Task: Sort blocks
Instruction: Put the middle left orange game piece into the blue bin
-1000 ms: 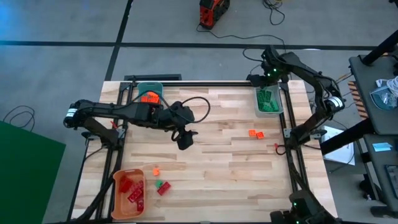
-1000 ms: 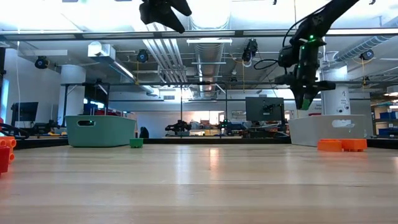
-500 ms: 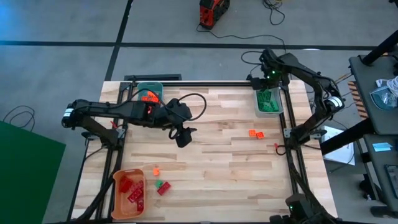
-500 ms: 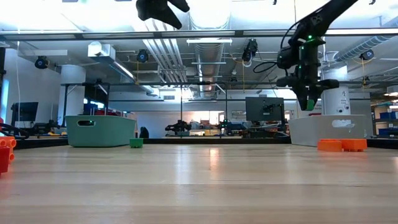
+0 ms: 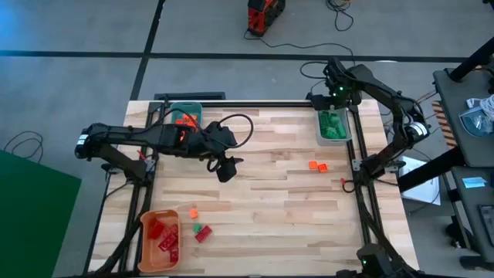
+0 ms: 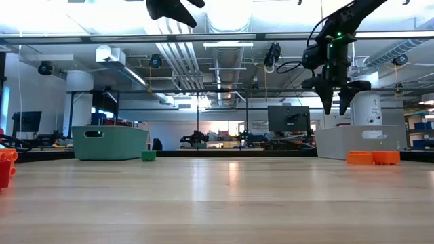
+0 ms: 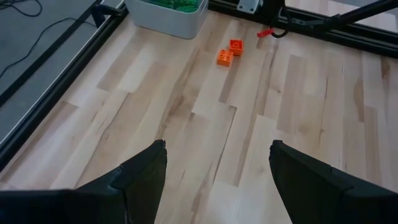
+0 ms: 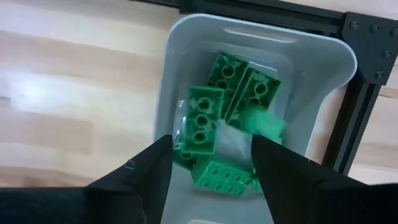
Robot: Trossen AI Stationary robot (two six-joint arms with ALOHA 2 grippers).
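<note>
My right gripper (image 8: 211, 142) (image 6: 334, 102) hangs open above the grey bin (image 5: 344, 136) at the table's far right. Several green blocks (image 8: 202, 121) lie in the bin, and one blurred green block (image 8: 266, 121) shows just below the fingers, touching neither. My left gripper (image 7: 217, 146) (image 5: 225, 173) is open and holds nothing, high above the table's middle left. Two orange blocks (image 5: 315, 165) lie loose at the right. An orange block (image 5: 193, 211), a green block (image 5: 197, 228) and a red block (image 5: 204, 235) lie near the front left.
A teal bin (image 5: 196, 107) holding orange blocks stands at the far left. An orange bin (image 5: 147, 247) holding red blocks stands at the near left corner. Black frame rails (image 5: 356, 154) run along the table's sides. Bare wood (image 5: 278, 208) lies between the loose blocks.
My right gripper has opened over the grey bin and let go of the green block it held, which drops toward the blocks in the bin. My left gripper has drifted a little toward the table's far left, staying open.
</note>
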